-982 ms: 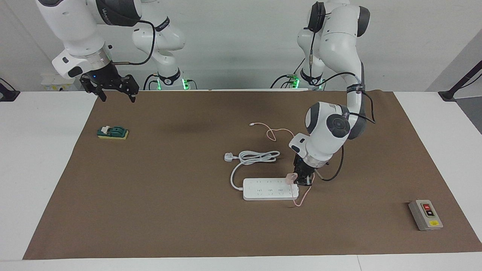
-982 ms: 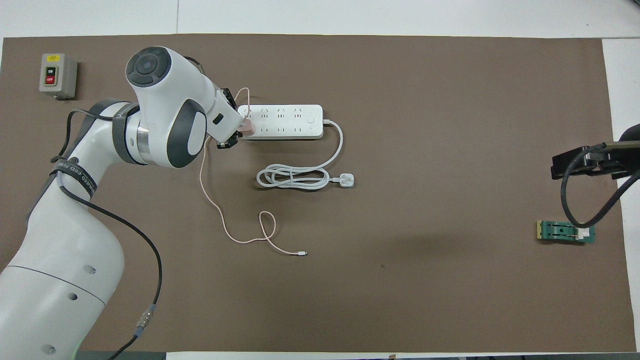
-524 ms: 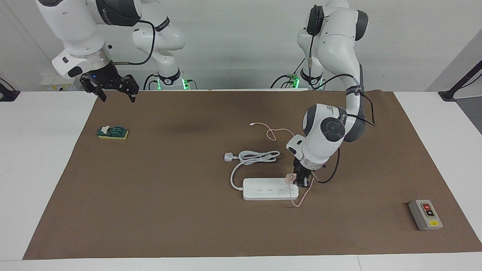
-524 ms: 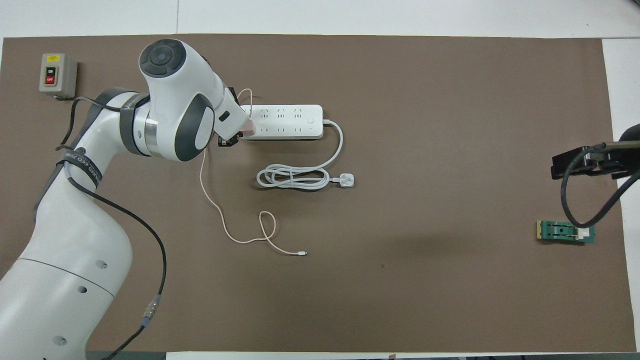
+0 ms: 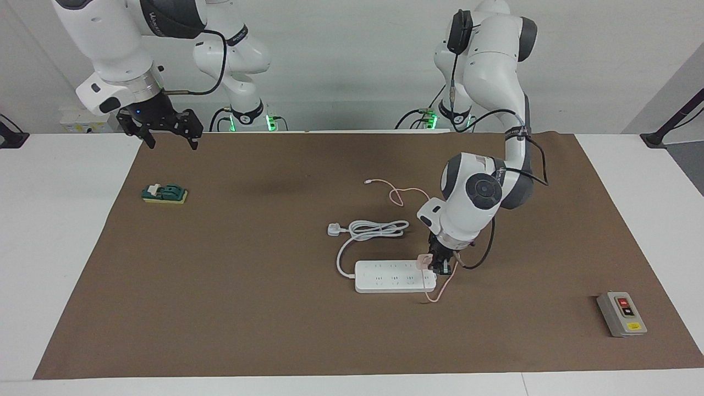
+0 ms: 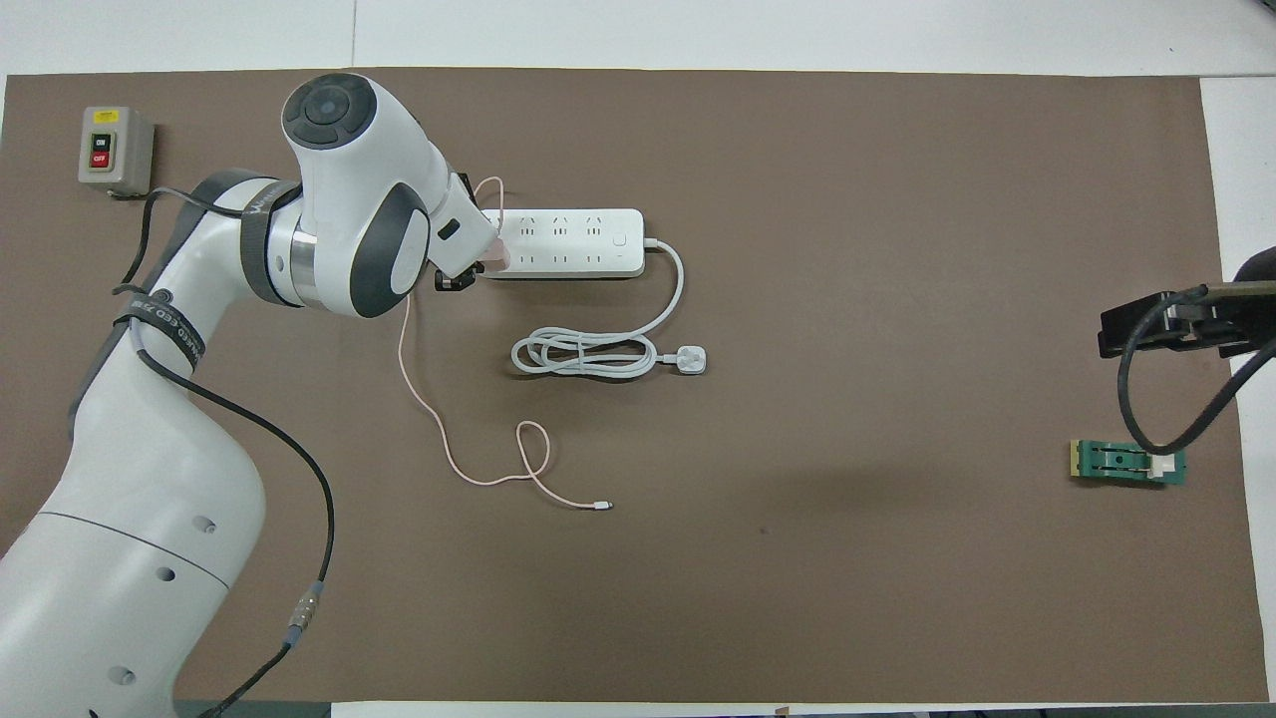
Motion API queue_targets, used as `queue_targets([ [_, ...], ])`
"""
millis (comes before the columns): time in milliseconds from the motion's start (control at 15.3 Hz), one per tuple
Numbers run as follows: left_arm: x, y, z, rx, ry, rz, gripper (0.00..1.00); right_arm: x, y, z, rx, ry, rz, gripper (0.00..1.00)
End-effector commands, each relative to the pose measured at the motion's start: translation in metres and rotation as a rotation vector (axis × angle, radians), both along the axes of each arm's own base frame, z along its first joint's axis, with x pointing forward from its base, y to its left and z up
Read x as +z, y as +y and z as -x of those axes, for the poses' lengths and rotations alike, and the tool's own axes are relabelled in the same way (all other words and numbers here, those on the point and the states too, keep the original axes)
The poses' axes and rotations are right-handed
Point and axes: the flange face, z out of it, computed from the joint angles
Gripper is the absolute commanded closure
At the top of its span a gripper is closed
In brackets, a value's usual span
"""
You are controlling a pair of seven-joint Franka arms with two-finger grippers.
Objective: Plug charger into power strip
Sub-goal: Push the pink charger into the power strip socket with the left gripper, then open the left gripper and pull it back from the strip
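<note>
The charger (image 5: 424,260) was seen pinched in the left gripper (image 5: 434,264), low and right of centre in the facing view, at the strip (image 5: 393,276) end nearest the left arm. The pink cube sat over the row of outlets nearer the robots, touching or nearly touching the strip; whether the pins were seated could not be told. For the step in hand, a straight push down was judged best, with the cube kept square to the outlet face and the grip held firm until the body sat flush. The strip lay loose, so a sideways push was judged likely to slide it. The pink cable (image 6: 429,399) looped off the strip's end and trailed down the overhead view to a small connector (image 6: 601,507); slack seemed ample. The right gripper (image 5: 165,129) was noted waiting with fingers spread at upper left of the facing view, above the mat's edge. The surface was a brown mat (image 5: 247,308) on a white table (image 5: 49,231), flat and uncluttered. A coiled white cord with plug (image 5: 334,229) lay above the strip in the facing view, a grey switch box (image 5: 621,313) at lower right, a green block (image 5: 165,193) at left. A plain white wall closed the top of the frame.
</note>
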Motion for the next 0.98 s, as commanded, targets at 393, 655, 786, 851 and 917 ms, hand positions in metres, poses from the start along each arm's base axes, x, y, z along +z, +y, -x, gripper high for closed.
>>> queue_targets([
  [393, -0.006, -0.001, -0.001, 0.050, 0.037, 0.068, 0.00, 0.003, -0.002, 0.005, 0.015, 0.006, 0.008, 0.00],
  [655, 0.063, 0.018, -0.003, 0.147, -0.025, 0.133, 0.00, 0.002, -0.002, 0.005, 0.013, 0.007, 0.008, 0.00],
  [786, 0.109, 0.037, -0.002, 0.229, -0.070, 0.152, 0.00, 0.002, -0.002, 0.005, 0.013, 0.007, 0.008, 0.00],
  [851, 0.122, 0.047, -0.001, 0.273, -0.075, 0.154, 0.00, 0.003, -0.002, 0.005, 0.013, 0.006, 0.008, 0.00],
  [917, 0.135, 0.051, 0.002, 0.302, -0.077, 0.158, 0.00, 0.002, -0.002, 0.005, 0.013, 0.007, 0.008, 0.00],
])
